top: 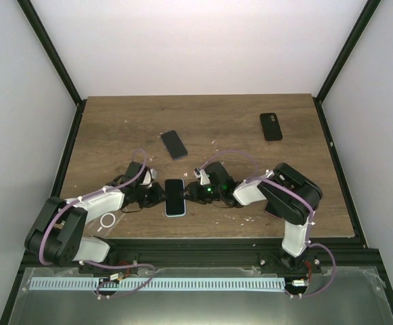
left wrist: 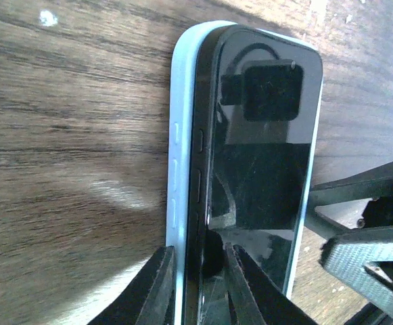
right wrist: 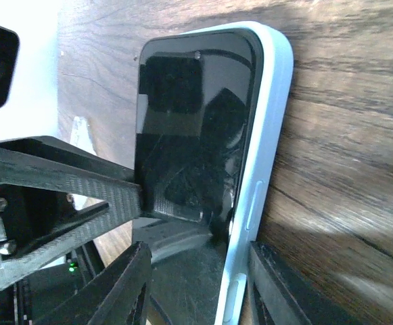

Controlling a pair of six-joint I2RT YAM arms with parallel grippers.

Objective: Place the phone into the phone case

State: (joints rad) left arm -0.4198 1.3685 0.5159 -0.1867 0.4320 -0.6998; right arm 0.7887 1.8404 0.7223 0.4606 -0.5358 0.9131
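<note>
From above, a phone (top: 174, 195) is seen lying screen up in a pale blue phone case (top: 174, 215) near the front of the wooden table (top: 250, 196). It is flanked by the left gripper (top: 159, 196) on its left and the right gripper (top: 190, 193) on its right. Two more dark phones are seen farther back, one (top: 174, 144) near the middle and one (top: 271, 126) to the right. A small white ring (top: 107, 220) is seen beside the left arm.

In the left wrist view, the phone's side with its buttons is shown raised above the case's wall, so the phone is only partly seated. The left gripper's jaws are set narrow and closed on that wall and the phone's edge together. One of its fingers (left wrist: 152, 291) is pressed against the outside of the case and the other is laid over the glass.

In the right wrist view, the opposite long edge is shown seated inside the case. The right gripper's jaws are held partly apart astride that edge, and nothing is seen clamped between them.
</note>
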